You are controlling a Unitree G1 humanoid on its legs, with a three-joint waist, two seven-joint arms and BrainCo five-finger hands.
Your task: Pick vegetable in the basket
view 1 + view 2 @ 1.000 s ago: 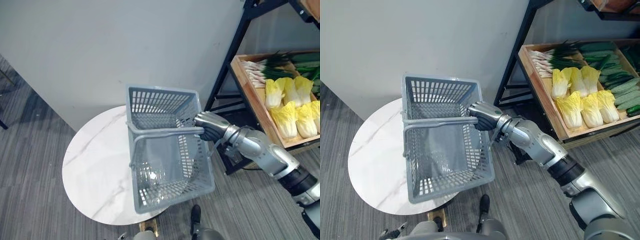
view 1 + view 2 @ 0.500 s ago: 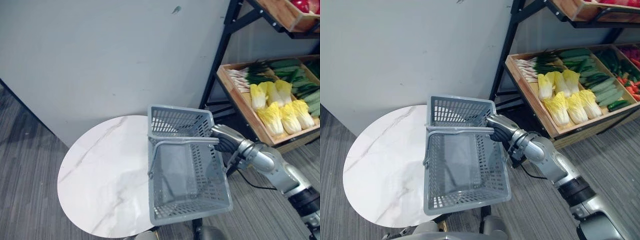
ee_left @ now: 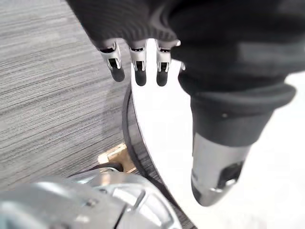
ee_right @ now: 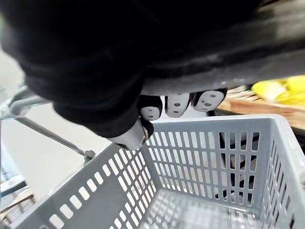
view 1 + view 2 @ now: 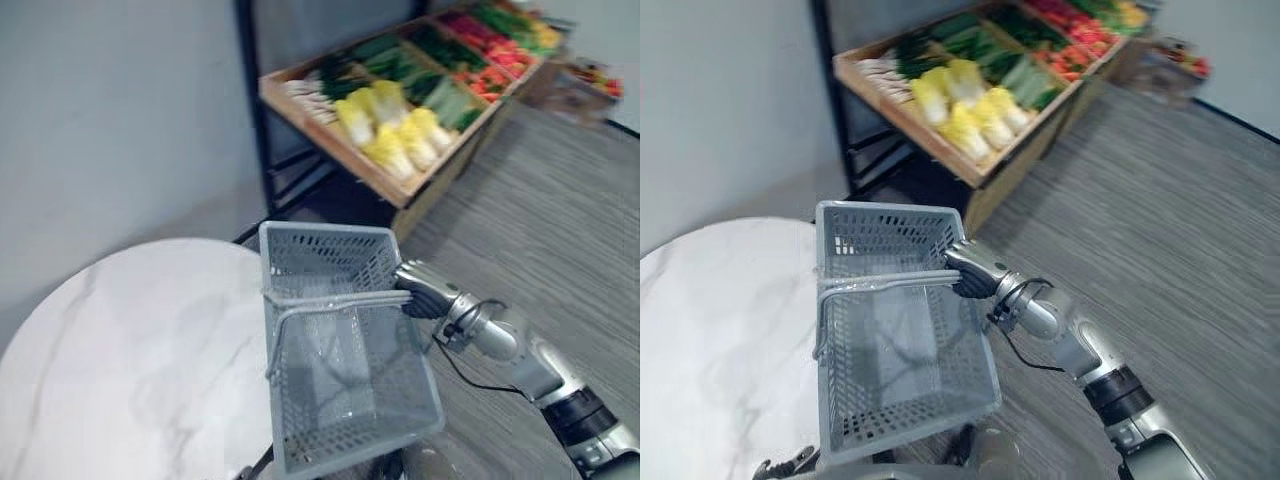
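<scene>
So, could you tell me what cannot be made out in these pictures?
Shelf vegetables: blurred in both eye views, kinds uncertain.
Basket floor: cut off by the right wrist view's edge.
Table: largely hidden behind the left hand in its wrist view.

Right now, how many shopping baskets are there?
1. The grey basket hangs by its handle from the right hand, at the round white table edge, before the vegetable shelf. Others could be out of frame.
</scene>
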